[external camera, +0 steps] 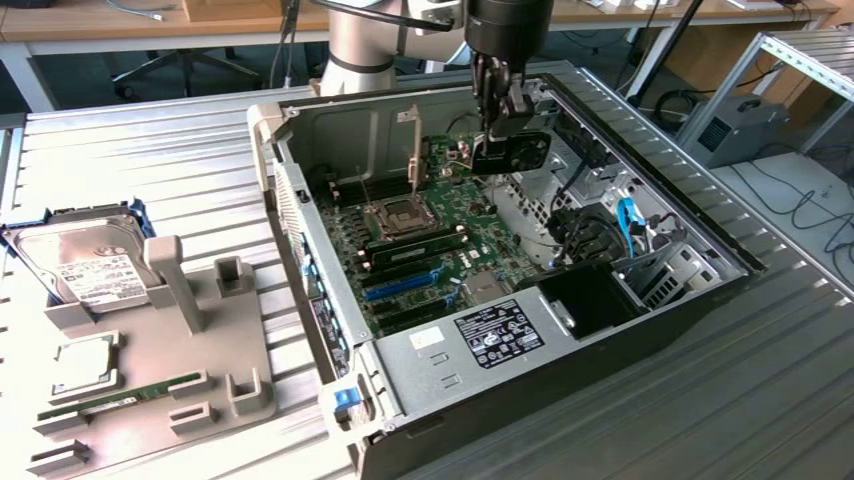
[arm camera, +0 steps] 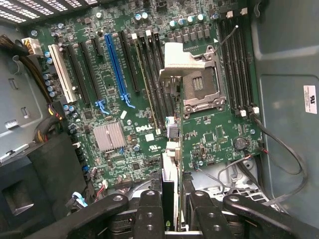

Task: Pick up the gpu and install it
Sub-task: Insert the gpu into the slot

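Note:
My gripper [external camera: 505, 125] hangs over the open computer case [external camera: 667, 300] and is shut on the gpu [external camera: 514, 152], a thin black card held above the motherboard's far end. In the wrist view the gpu [arm camera: 168, 191] shows edge-on between the two black fingers [arm camera: 149, 214], with its silver bracket end pointing toward the top of the picture. Below it lies the green motherboard [arm camera: 214, 134], with a long blue slot [arm camera: 115, 64], black slots beside it and an open processor socket [arm camera: 199, 84]. The card hangs clear of the board and touches no slot.
A grey fixture [external camera: 200, 350] at the exterior view's left holds a silver hard drive [external camera: 87, 270], a processor chip [external camera: 83, 365] and a green memory stick [external camera: 120, 395]. Case walls, black cables [arm camera: 284, 149] and a drive cage [external camera: 587, 300] close in around the board.

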Robot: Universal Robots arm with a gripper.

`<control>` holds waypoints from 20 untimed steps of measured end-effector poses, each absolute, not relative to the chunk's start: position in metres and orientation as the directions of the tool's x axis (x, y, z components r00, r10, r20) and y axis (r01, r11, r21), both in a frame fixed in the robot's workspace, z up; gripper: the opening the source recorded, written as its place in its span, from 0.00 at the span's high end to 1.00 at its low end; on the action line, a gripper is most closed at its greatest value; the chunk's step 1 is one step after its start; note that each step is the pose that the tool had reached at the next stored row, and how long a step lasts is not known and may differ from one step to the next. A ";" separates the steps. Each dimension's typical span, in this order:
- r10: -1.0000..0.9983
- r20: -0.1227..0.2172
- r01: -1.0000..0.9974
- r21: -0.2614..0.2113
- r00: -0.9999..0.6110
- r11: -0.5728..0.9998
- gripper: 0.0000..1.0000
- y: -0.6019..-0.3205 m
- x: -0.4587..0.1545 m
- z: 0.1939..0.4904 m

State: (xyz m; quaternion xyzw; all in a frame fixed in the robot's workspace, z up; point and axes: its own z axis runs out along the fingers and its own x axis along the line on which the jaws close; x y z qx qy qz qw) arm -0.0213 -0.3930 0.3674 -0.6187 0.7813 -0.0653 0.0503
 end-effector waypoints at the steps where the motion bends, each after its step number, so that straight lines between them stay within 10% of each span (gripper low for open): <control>1: -0.974 0.002 -0.961 -0.164 -0.228 0.224 0.74 -0.393 -0.021 0.367; 20: -0.983 0.007 -0.969 -0.165 -0.186 0.182 0.74 -0.393 -0.021 0.367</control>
